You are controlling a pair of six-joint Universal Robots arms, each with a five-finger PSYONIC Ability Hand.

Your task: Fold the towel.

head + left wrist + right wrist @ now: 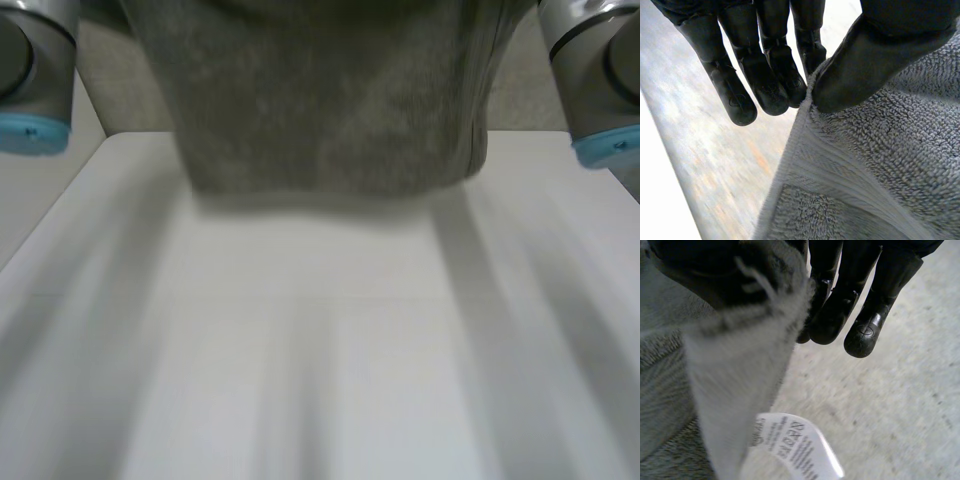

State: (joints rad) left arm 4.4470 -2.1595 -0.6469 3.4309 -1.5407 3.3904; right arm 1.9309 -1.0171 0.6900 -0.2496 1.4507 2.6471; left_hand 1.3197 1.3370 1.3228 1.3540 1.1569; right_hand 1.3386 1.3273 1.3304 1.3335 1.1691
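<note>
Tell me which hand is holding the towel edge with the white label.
The right hand: the white label hangs from the towel edge below its fingers. The left hand pinches a plain banded edge.

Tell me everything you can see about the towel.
The towel is grey terry cloth with a looped pile and a flat woven band running near one edge. A white printed care label hangs from it beside the right hand. It hangs spread between the two hands, and its lower edge seems to be above the white table. The left hand pinches its edge between thumb and fingers. The right hand grips another part the same way.
</note>
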